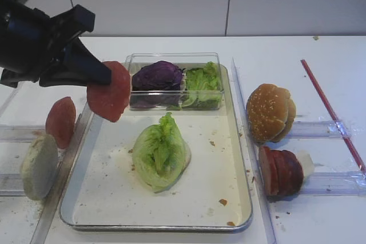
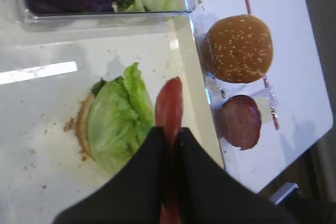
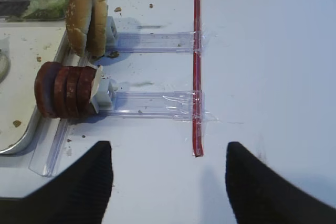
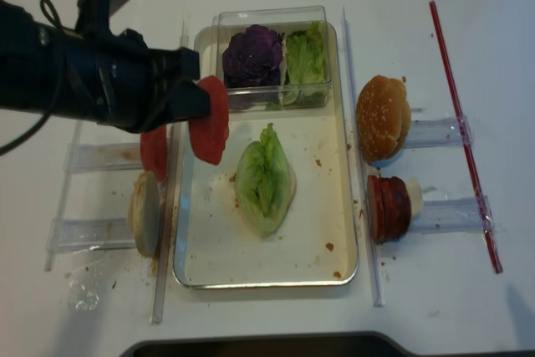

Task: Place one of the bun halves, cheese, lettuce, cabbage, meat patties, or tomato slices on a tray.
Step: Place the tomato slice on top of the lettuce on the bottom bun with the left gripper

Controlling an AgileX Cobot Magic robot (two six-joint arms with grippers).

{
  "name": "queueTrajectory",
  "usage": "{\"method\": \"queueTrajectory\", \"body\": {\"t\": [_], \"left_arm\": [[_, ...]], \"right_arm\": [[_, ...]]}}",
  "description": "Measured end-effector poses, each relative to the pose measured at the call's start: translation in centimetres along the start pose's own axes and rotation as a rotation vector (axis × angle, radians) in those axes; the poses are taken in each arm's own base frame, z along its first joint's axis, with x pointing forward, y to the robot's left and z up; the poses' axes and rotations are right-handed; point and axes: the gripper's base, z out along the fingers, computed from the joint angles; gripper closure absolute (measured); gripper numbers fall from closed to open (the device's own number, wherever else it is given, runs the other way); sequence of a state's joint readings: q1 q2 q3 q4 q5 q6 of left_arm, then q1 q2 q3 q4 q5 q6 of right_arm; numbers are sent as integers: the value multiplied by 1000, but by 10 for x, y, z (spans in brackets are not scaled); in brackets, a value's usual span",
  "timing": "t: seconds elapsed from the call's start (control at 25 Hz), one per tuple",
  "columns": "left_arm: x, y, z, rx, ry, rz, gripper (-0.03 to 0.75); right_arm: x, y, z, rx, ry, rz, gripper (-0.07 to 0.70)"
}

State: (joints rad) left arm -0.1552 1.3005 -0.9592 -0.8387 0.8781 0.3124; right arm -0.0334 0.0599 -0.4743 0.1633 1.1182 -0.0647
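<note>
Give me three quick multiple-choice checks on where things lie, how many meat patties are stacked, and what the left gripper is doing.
1. Where does the lettuce lie?
A. On the floor of the tray
B. Beside the bun halves
C. On the table to the right of the tray

2. How many meat patties stand in the stack?
A. One
B. Four
C. Eight

3. What is the state of the left gripper?
A. Open and empty
B. Shut on the lettuce
C. Shut on a tomato slice

Answers: 1 A, the leaf lies in the middle of the tray, apart from the clear box of greens at the back. 2 B, the right wrist view shows four discs side by side. 3 C, the left wrist view shows the fingers pinching the slice edge-on above the tray.
</note>
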Motion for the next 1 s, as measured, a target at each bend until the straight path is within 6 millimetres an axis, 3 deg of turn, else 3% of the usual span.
{"method": "queueTrajectory", "body": {"t": [0.56, 0.88, 1.0], "left_arm": [[-2, 3, 41, 327, 134, -90, 705], [27, 22, 58, 384, 97, -195, 705], [29, 24, 59, 398, 59, -181, 705]], "right_arm": [[0, 0, 0, 0, 0, 0, 164], [0, 0, 0, 0, 0, 0, 164], [0, 0, 0, 0, 0, 0, 164]]}}
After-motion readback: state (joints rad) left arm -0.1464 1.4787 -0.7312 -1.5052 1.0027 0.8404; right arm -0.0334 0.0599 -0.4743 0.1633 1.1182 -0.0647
